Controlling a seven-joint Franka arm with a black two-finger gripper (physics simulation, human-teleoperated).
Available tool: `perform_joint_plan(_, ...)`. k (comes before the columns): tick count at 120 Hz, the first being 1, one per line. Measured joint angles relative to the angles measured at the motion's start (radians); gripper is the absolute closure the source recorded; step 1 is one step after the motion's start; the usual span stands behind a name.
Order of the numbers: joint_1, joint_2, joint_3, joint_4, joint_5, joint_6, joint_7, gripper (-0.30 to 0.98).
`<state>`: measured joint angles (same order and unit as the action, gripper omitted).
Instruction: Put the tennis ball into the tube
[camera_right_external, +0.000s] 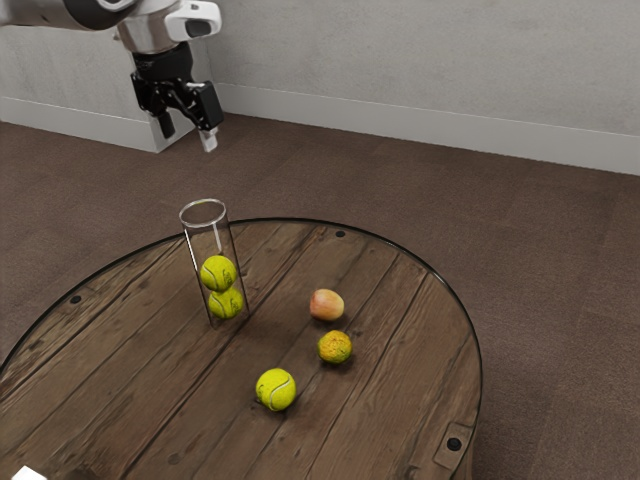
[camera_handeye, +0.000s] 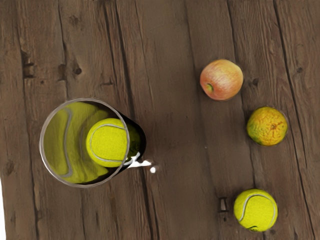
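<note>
My fingers (camera_right_external: 188, 137) stand wide, loose tennis ball (camera_right_external: 276, 390) well below them, toward the exterior view's right, past the tube (camera_right_external: 208, 243)

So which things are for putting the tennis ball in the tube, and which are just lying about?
For the job:
loose tennis ball
clear tube, standing upright
upper ball and lower ball, already inside
my gripper, open

Just lying about:
red-and-yellow apple
bumpy orange-green fruit
</note>
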<state>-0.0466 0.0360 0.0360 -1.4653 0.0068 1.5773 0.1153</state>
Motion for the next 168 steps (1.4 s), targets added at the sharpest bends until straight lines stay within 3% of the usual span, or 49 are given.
perform_joint_plan(34,0.005,0.009,-0.007,-0.034,-0.021,0.01,0.013,0.0)
perform_joint_plan(44,0.019,-0.036,-0.029,-0.136,-0.058,0.016,0.011,0.0)
perform_joint_plan(60,-0.021,-0.141,-0.057,-0.386,-0.048,0.108,0.008,0.0)
perform_joint_plan(70,-0.071,-0.148,-0.059,-0.52,-0.039,0.202,0.007,0.0)
perform_joint_plan(104,-0.103,-0.132,-0.062,-0.817,-0.062,0.52,0.004,0.0)
perform_joint_plan(168,-0.141,0.135,-0.074,-0.8,-0.157,0.779,-0.005,0.0)
